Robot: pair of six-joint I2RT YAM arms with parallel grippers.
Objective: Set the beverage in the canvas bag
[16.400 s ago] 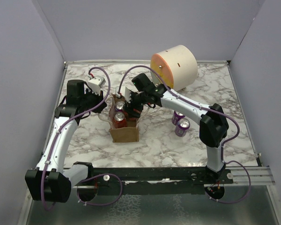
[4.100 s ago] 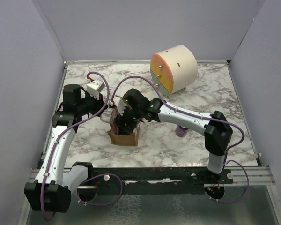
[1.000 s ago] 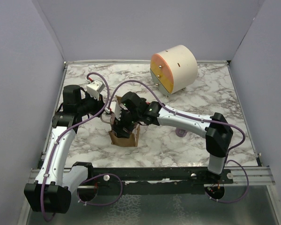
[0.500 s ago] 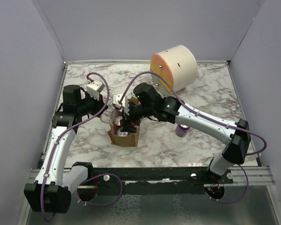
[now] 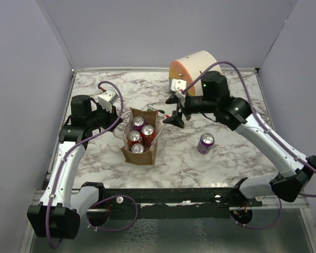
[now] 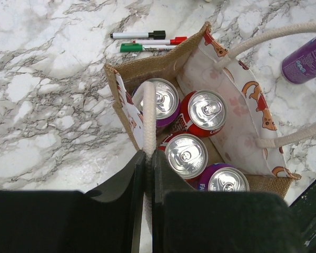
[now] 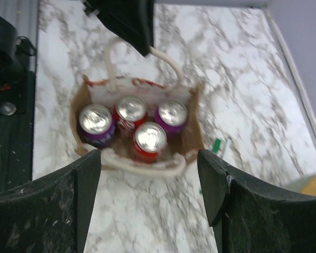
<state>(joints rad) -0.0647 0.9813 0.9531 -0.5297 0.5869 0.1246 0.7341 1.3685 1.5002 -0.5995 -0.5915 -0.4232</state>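
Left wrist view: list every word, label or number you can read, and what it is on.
None can be read in full.
Loose purple can: pale logo, too blurred.
Red can in the canvas bag: white side lettering, too small and cut off.
Nearest purple can in the bag: white letters, mostly hidden.
Markers: no print legible.

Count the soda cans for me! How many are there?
5. Four stand in the canvas bag: two red cans and two purple cans. The fifth can, purple, sits on the table right of the bag. None looks hidden, but I can't see beneath them.
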